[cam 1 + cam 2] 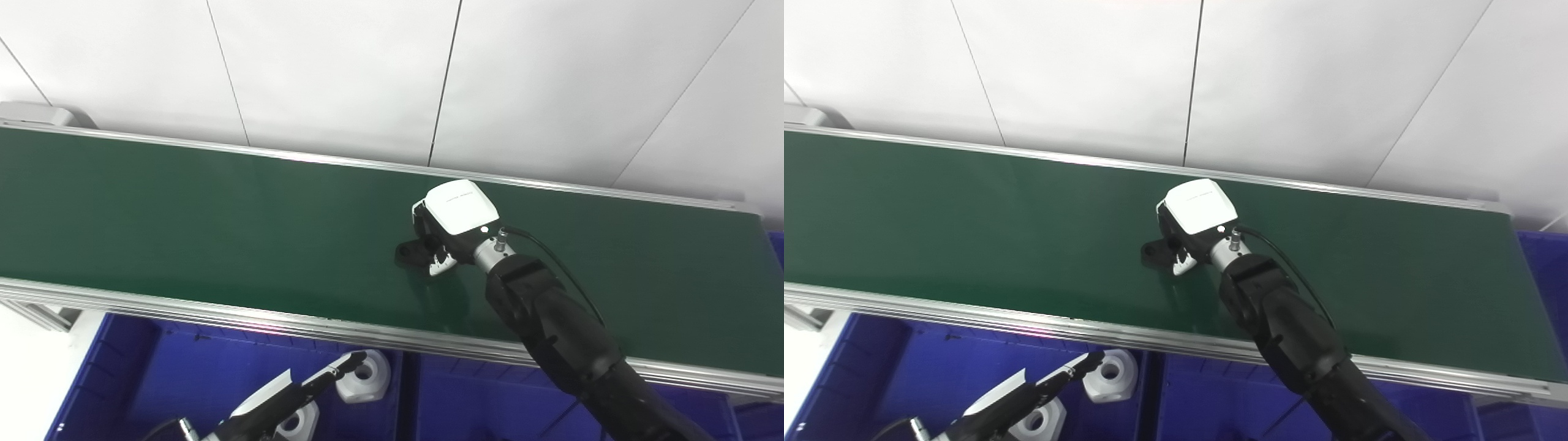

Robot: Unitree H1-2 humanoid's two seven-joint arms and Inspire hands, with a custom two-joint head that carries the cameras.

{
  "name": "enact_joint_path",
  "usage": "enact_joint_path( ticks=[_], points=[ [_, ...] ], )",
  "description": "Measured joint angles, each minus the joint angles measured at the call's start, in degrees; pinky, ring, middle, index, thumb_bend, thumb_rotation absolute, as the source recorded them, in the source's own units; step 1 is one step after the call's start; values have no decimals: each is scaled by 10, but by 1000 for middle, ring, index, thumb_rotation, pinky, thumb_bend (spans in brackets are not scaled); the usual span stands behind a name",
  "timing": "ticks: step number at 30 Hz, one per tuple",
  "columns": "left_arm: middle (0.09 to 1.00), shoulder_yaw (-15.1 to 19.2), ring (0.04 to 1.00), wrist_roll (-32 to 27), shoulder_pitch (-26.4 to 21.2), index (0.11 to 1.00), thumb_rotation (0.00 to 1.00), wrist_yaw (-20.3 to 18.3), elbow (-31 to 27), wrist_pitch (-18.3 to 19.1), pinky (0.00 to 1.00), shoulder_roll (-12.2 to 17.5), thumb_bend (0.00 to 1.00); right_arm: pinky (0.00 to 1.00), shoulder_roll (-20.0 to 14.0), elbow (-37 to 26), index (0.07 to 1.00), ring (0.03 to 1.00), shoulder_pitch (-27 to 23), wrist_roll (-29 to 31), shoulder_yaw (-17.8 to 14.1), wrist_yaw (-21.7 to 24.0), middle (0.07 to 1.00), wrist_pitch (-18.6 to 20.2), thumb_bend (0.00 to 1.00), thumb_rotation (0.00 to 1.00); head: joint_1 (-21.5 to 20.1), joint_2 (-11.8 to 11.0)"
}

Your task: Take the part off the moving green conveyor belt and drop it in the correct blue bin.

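A black part [407,252] lies on the green conveyor belt [184,233], a little right of its middle. My right hand [450,229] reaches over the belt from the lower right. Its fingers are curled down around the part, which sticks out to the left of the hand; the rest of the part is hidden under the palm. My left hand [288,392] is low at the bottom edge, above a blue bin [159,373]. Its fingers are stretched out and apart, holding nothing.
Two white parts [366,375] [301,422] lie in the left blue bin under my left hand. A second blue bin [465,398] stands to its right, below the belt's metal rail [245,315]. Another blue bin edge [776,242] shows at the far right.
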Motion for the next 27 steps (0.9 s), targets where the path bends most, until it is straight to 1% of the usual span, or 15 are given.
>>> enact_joint_path(
  ticks=[1,2,3,7,10,13,14,16,17,20,22,24,27],
  points=[
    [1000,0,1000,0,0,1000,457,-2,0,0,1000,0,992,166,-1,-1,502,227,0,-5,1,0,391,0,521,0,0,0],
    [1000,0,1000,0,0,1000,469,-3,0,0,1000,0,992,162,-1,-1,488,218,0,-7,1,0,438,0,525,0,1,1],
    [1000,0,1000,0,0,1000,480,-3,0,0,1000,0,994,153,-1,-2,481,207,1,-7,1,0,459,0,527,0,2,1],
    [1000,1,1000,1,0,1000,464,-3,0,0,1000,0,983,141,-1,-12,479,198,6,-9,-2,0,469,0,530,0,4,2],
    [1000,3,1000,0,0,1000,445,-3,0,0,1000,0,977,102,3,-22,481,160,17,-5,-19,3,469,3,531,0,3,4],
    [1000,4,1000,-4,1,1000,429,-6,0,0,1000,0,966,123,19,-50,483,181,51,21,-57,2,469,19,532,0,4,4],
    [1000,4,1000,-6,1,1000,431,-6,-1,0,1000,-1,964,130,30,-67,483,186,70,28,-71,-1,469,23,532,0,3,7],
    [1000,5,1000,-6,1,1000,433,-6,-1,0,1000,-1,966,147,47,-101,484,210,95,32,-87,-3,471,30,532,0,2,8],
    [1000,5,1000,-7,1,1000,438,-7,-1,0,1000,-1,966,158,55,-125,496,228,105,30,-94,-1,437,39,528,0,-2,9],
    [1000,6,1000,-10,-3,1000,439,-8,-3,0,1000,-1,965,152,73,-207,507,225,116,11,-122,8,410,70,524,0,-3,11],
    [1000,7,1000,-10,-2,1000,446,-8,-3,0,1000,-1,970,169,84,-260,508,246,120,-2,-144,15,406,87,524,0,-1,13],
    [1000,8,1000,-10,-2,1000,451,-7,-3,0,1000,-1,970,166,97,-296,503,244,132,-7,-158,16,399,93,522,0,-1,15],
    [1000,9,1000,-10,-3,1000,459,-8,-3,0,1000,0,969,175,115,-324,500,252,164,-11,-168,23,398,100,522,0,-2,16]
  ],
)
